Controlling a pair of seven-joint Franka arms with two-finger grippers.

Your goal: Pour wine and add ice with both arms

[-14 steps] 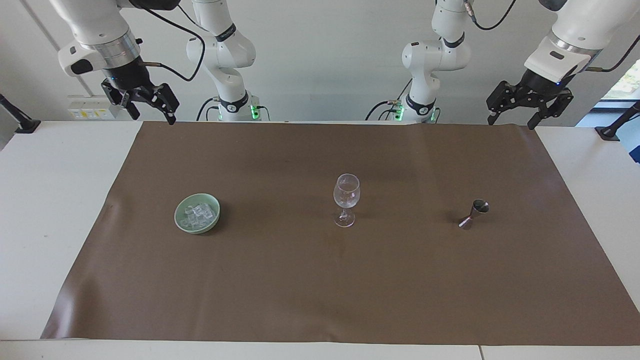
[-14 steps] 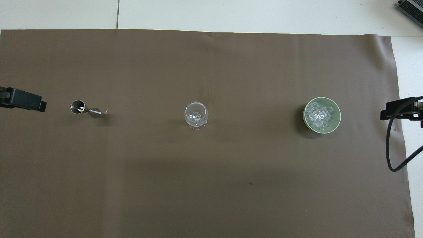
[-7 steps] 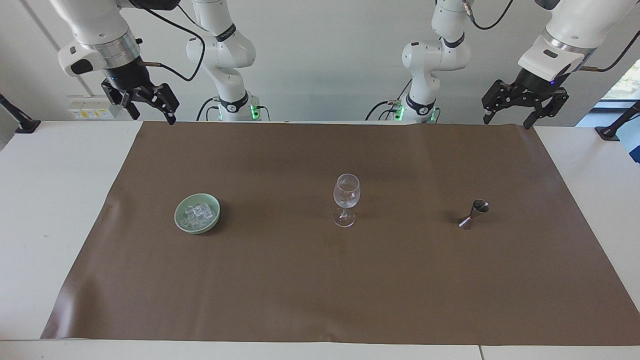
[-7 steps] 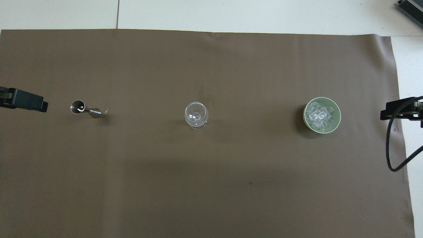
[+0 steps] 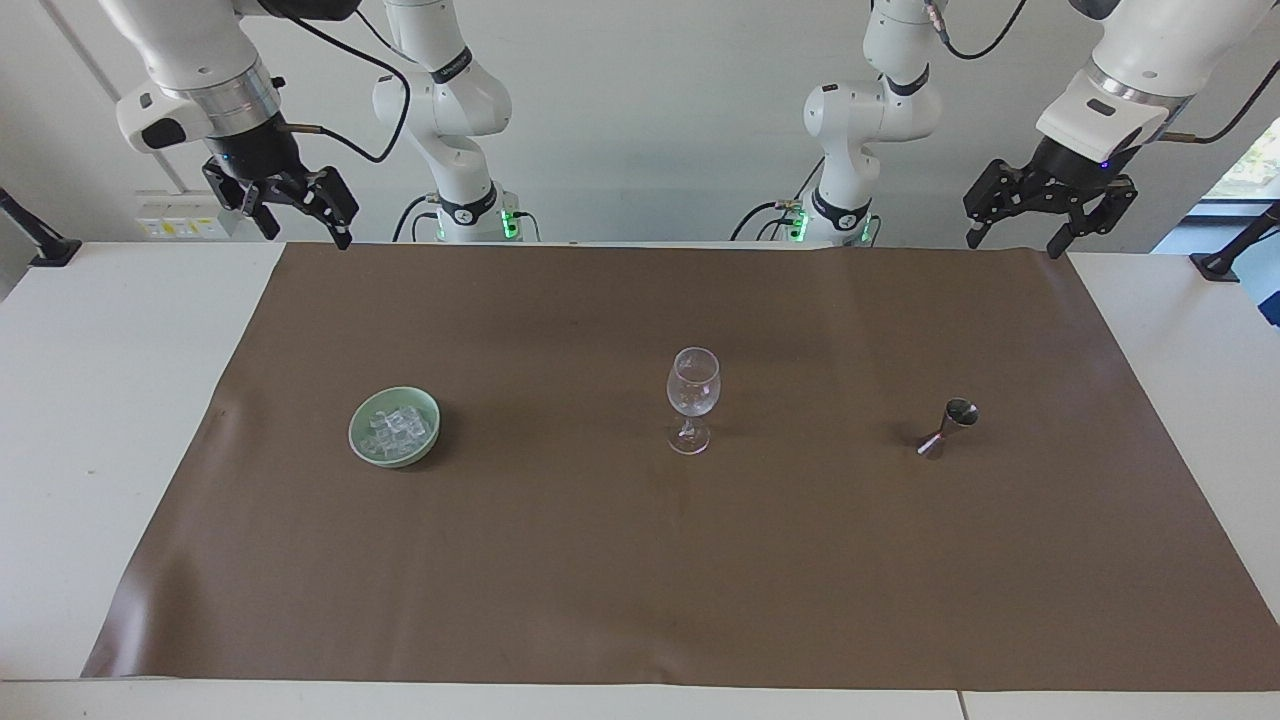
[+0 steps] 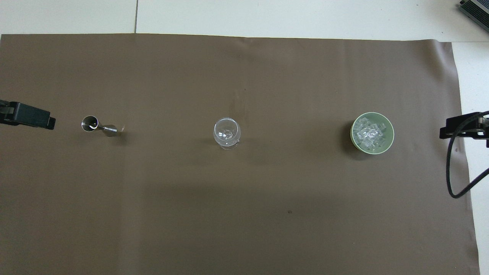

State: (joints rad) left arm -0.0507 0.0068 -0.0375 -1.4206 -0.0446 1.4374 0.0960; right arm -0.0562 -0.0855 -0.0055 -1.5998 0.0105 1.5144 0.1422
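Two white jointed robot arms hang raised over the robots' edge of a brown table mat. The left gripper (image 5: 1050, 212), fingers spread and empty, is up at the left arm's end of the mat, with a small steel double-cone jigger (image 5: 948, 427) standing upright on the mat below and forward of it. The right gripper (image 5: 292, 207), likewise spread and holding nothing, is poised at the right arm's end, with a pale green ceramic bowl (image 5: 357, 427) below and forward of it. Clear glassy ice cubes (image 5: 394, 428) lie heaped in that bowl. A clear stemmed wine glass (image 5: 692, 398) stands upright between jigger and bowl, roughly midway between the two grippers, apparently so each arm can reach it. Judging by the layout, neither pouring nor icing has begun.
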